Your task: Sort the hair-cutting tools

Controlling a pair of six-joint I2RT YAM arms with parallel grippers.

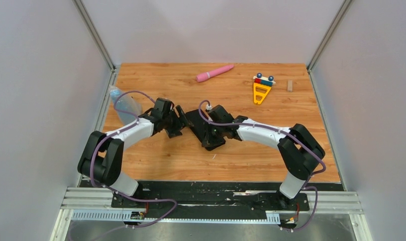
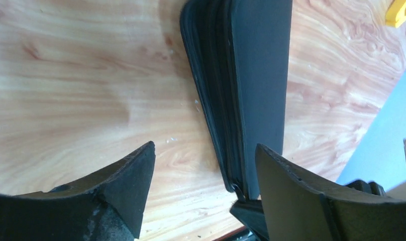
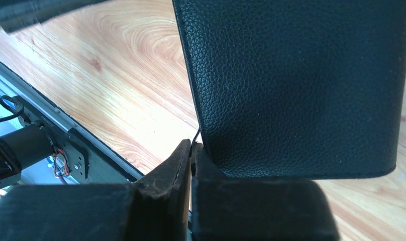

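The hair-cutting tools are out of view. A black zip case [image 1: 196,120] lies flat on the wooden table [image 1: 156,160], between my two arms. Its zipped spine [image 2: 216,90] shows in the left wrist view and its grained face [image 3: 296,85] fills the right wrist view. My left gripper [image 1: 181,122] [image 2: 205,145] is open at the case's left end. The case's edge sits between its fingers, close to the right one, and I see no contact. My right gripper [image 1: 209,134] [image 3: 193,146] is shut on the thin zip pull [image 2: 237,189] at the case's corner.
A pink wand [image 1: 214,73] lies at the back of the table. A yellow toy [image 1: 262,89] with coloured blocks and a small wooden block [image 1: 290,86] sit back right. Something clear and plastic [image 1: 124,105] lies at the left edge. Grey walls close in on three sides.
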